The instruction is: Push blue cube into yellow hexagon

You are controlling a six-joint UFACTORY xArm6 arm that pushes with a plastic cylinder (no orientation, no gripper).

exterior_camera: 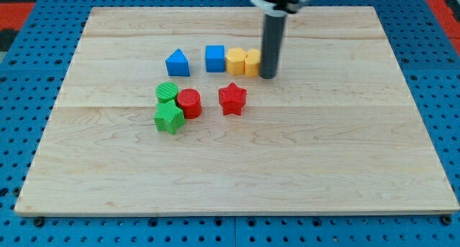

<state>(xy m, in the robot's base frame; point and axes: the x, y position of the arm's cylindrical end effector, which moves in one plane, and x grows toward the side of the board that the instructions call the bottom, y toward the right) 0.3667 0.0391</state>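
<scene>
The blue cube (215, 58) sits on the wooden board, touching the left side of a yellow hexagon (236, 61). A second yellow block (252, 62) touches the hexagon's right side; its shape is unclear. My tip (268, 76) rests on the board against the right side of that second yellow block, so the three blocks and the rod form one row.
A blue triangular block (177, 63) lies left of the cube. Below the row are a red star (232, 98), a red cylinder (190, 103), a green cylinder (167, 92) and a green star (169, 118). The board (302, 168) lies on a blue pegboard.
</scene>
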